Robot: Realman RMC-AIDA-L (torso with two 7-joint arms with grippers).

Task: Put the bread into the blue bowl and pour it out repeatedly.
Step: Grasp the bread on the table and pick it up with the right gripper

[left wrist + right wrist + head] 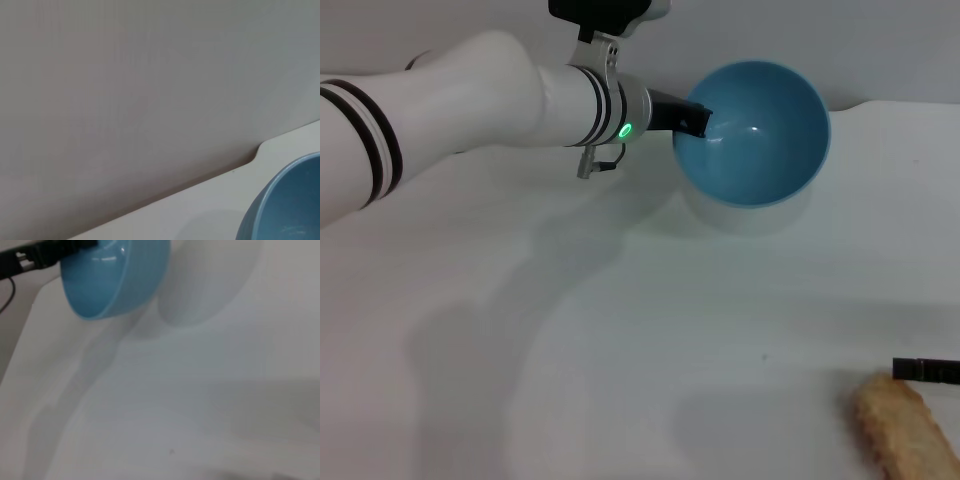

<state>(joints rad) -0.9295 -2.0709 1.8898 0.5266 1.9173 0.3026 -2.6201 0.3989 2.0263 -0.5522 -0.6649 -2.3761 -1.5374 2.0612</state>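
While the blue bowl (757, 130) is held lifted and tipped by its rim in the clamped left gripper (692, 118), the bread (905, 430) lies well apart beside the right gripper (925, 370), finger state unclear; a rim slip could drop the bowl.

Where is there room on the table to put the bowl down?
The table is bare between the left gripper, which holds the tilted bowl up, and the bread. It is crowded only by the bread and right gripper.
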